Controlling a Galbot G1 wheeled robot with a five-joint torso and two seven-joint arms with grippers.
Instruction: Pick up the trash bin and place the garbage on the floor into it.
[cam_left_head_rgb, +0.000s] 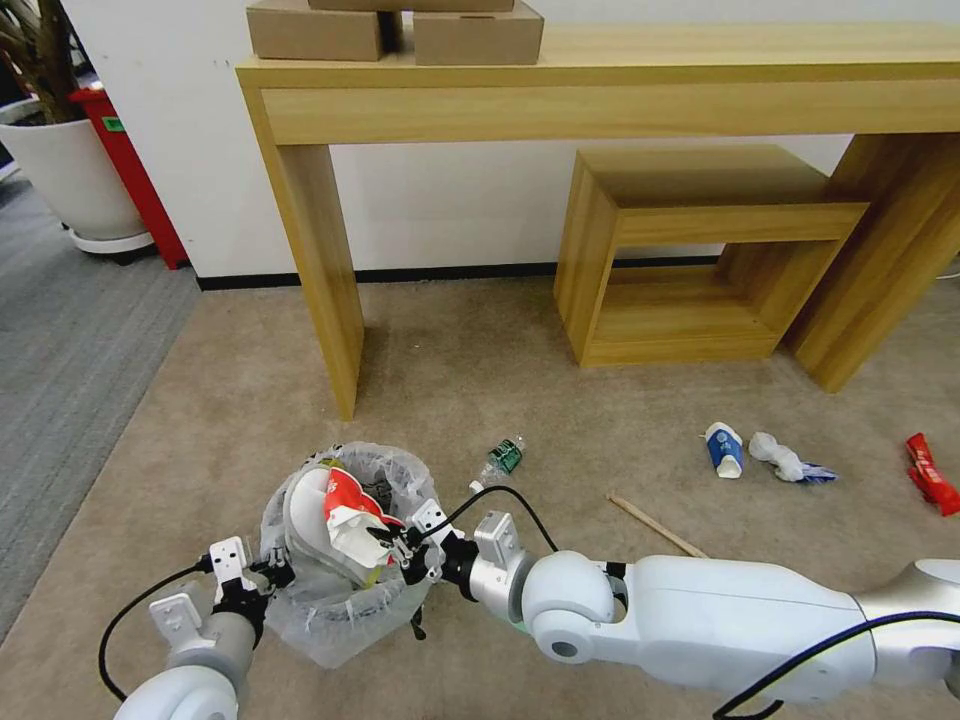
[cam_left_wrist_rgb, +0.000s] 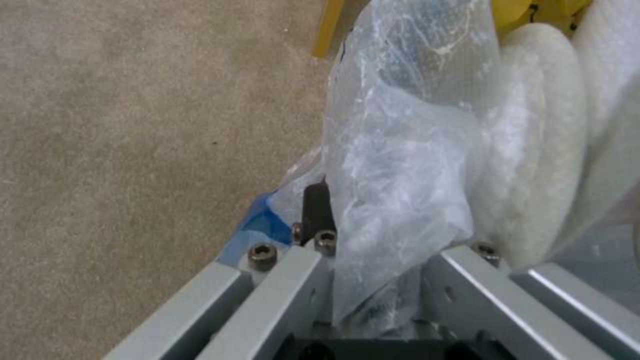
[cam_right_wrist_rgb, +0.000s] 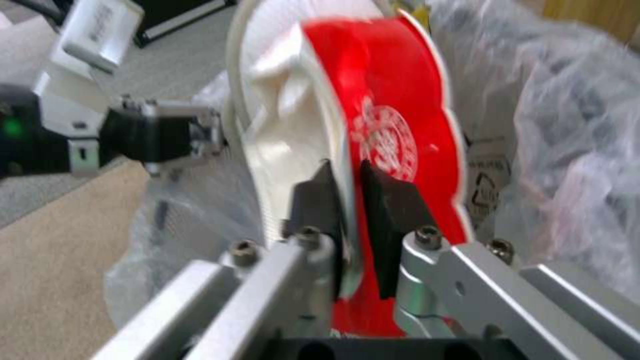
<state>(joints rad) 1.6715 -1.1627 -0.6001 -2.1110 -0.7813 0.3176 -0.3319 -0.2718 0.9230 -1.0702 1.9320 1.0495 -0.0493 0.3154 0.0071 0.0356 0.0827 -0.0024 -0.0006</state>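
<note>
The trash bin (cam_left_head_rgb: 330, 600), lined with a crinkled clear bag, sits on the beige floor (cam_left_head_rgb: 480, 360) at the lower left of the head view. My left gripper (cam_left_head_rgb: 268, 575) is shut on its near rim, with bag plastic (cam_left_wrist_rgb: 393, 200) pinched between the fingers. My right gripper (cam_left_head_rgb: 395, 548) is opening on a flattened red-and-white paper carton (cam_right_wrist_rgb: 380, 115), letting it go over the bin's mouth. Garbage lying on the floor: a green-labelled bottle (cam_left_head_rgb: 502, 458), a wooden stick (cam_left_head_rgb: 655, 525), a blue-white cup (cam_left_head_rgb: 724, 450), a crumpled tissue (cam_left_head_rgb: 778, 455) and a red wrapper (cam_left_head_rgb: 930, 475).
A tall wooden console table (cam_left_head_rgb: 600, 90) stands against the wall, its left leg (cam_left_head_rgb: 325, 270) just beyond the bin. A low wooden open box (cam_left_head_rgb: 690, 250) sits under it. Grey ribbed carpet (cam_left_head_rgb: 70, 340) and a white planter (cam_left_head_rgb: 70, 170) lie far left.
</note>
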